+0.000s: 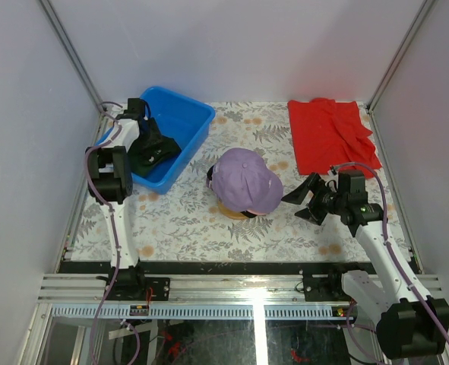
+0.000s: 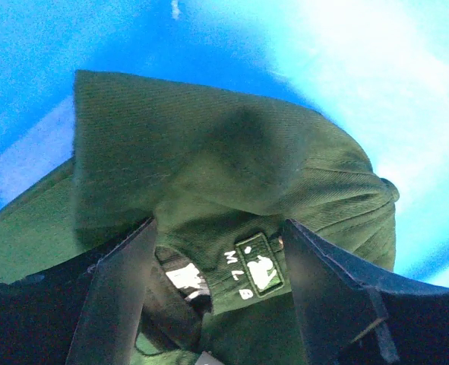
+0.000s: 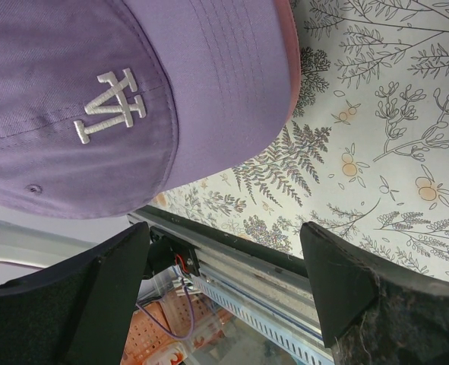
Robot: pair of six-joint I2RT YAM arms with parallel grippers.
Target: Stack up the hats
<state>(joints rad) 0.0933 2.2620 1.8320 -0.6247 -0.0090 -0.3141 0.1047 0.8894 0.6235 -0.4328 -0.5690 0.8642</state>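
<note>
- So, the left end effector (image 2: 216,228) is down inside the blue bin (image 1: 190,114), fingers spread either side of the back of the dark green cap (image 2: 232,152). A small white-lettered label shows between them, and I can't tell if they actually press the fabric.
- Right end effector (image 1: 304,204) is wide apart with nothing in it, just beside the lavender cap (image 1: 243,179) and its brim.
- Lavender cap tops the pile mid-desk (image 1: 194,220). The pink cap (image 3: 290,46) peeks out under its brim, the black cap (image 1: 210,176) pokes out on the left, and the wooden stand (image 1: 232,213) is underneath.
- Red cloth (image 1: 327,133) lies flat in the far right corner.
</note>
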